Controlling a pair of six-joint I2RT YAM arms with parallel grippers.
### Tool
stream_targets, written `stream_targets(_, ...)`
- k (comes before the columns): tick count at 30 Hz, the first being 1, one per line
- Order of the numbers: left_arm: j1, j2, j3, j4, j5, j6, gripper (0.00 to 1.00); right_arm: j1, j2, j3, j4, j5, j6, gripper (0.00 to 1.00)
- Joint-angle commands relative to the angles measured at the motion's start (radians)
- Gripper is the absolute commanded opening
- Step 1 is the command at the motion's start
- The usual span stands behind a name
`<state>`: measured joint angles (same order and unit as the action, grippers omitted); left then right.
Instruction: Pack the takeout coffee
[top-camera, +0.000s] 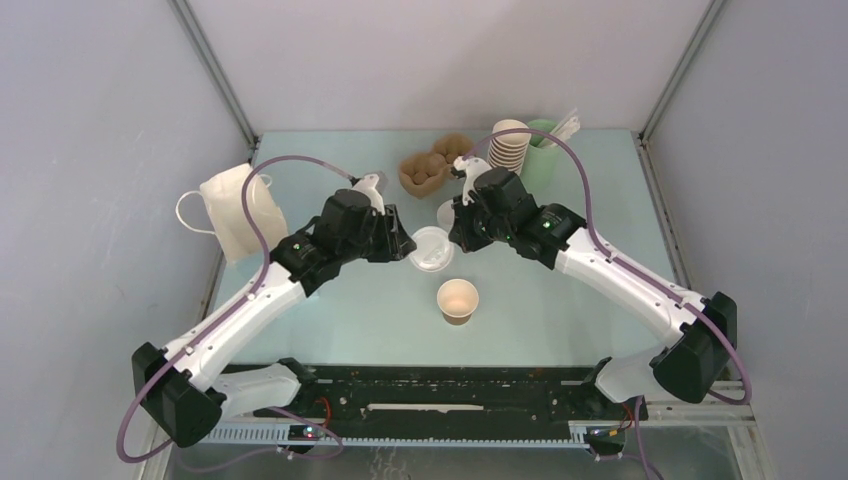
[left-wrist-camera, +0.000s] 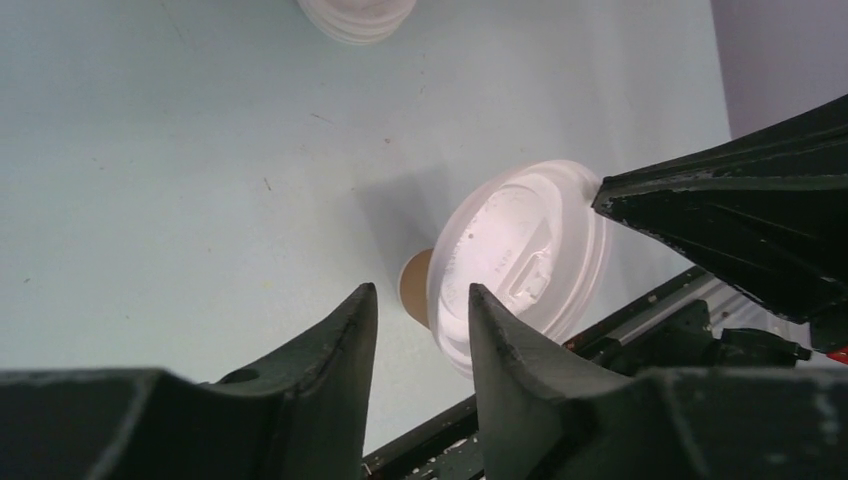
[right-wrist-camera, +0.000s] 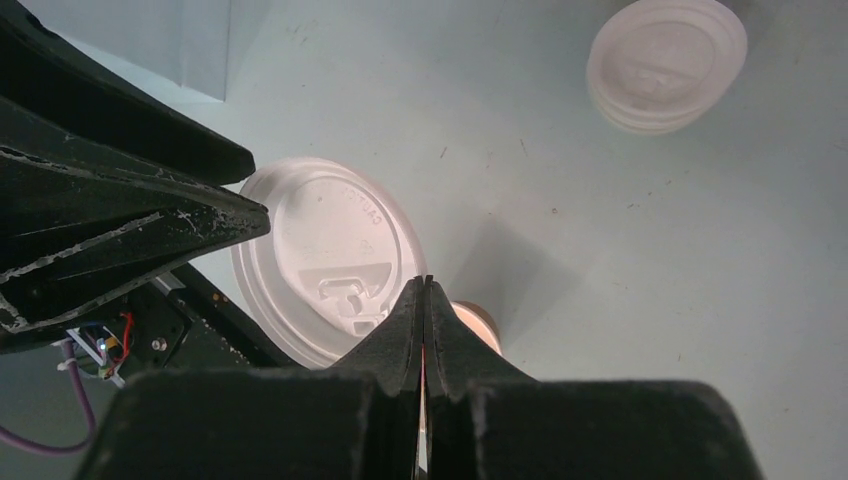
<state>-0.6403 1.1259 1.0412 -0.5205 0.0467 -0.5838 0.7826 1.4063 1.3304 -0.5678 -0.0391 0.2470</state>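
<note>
Landmark: paper cup (top-camera: 458, 300). It stood upright on the table (top-camera: 350, 310), mouth open, no lid on it, between the two arms. The white lid (top-camera: 430, 248) was not on the cup. In the top view it sat just behind and slightly left of the cup. In both wrist views it was tilted and lifted off the table, with a bit of the cup showing past its edge.

The right gripper (right-wrist-camera: 425, 288) was behind-right of the cup, fingers pressed tight together, clenched on the lid's rim. The left gripper (left-wrist-camera: 421, 295) was behind-left of the cup, jaws apart with a clear gap. The lid's opposite rim sat in or just past that gap. Contact there was not clear, so no firm hold seen on that side. The two grippers faced each other across the lid, tips close together.

Other stuff, all placed off the cup:
- A short lid stack (right-wrist-camera: 665, 65) lay on the table behind the cup, just past the held lid, partly hidden by the right gripper from above.
- A brown pulp carrier (top-camera: 435, 168) sat further back.
- A tall cup stack (top-camera: 509, 148) stood behind-right of the cup, just beside a green cup (top-camera: 545, 152) with sticks in it.
- A white paper bag (top-camera: 240, 212) with handles sat well left of the cup and further back.
</note>
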Motion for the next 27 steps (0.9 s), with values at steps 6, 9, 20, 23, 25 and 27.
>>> stream_targets(6,-0.029,0.027,0.046,-0.016,-0.079,0.029,0.32,0.028,-0.042,0.003,-0.011,0.074,-0.014,0.00)
stream_targets(9,-0.038,0.032,0.051,-0.021,-0.092,0.033,0.27,0.035,-0.043,0.003,-0.015,0.090,-0.012,0.00)
stream_targets(20,-0.049,0.033,0.077,-0.029,-0.096,0.029,0.05,0.077,-0.019,0.087,-0.115,0.177,-0.010,0.06)
stream_targets(23,-0.041,0.028,0.091,-0.029,-0.073,0.030,0.00,0.075,-0.043,0.106,-0.135,0.164,-0.002,0.31)
stream_targets(25,-0.035,0.031,0.101,-0.028,-0.065,0.037,0.00,0.062,-0.068,0.103,-0.132,0.145,-0.001,0.35)
stream_targets(27,-0.031,0.047,0.120,-0.063,-0.093,0.057,0.00,0.034,-0.086,0.095,-0.133,0.101,0.005,0.35)
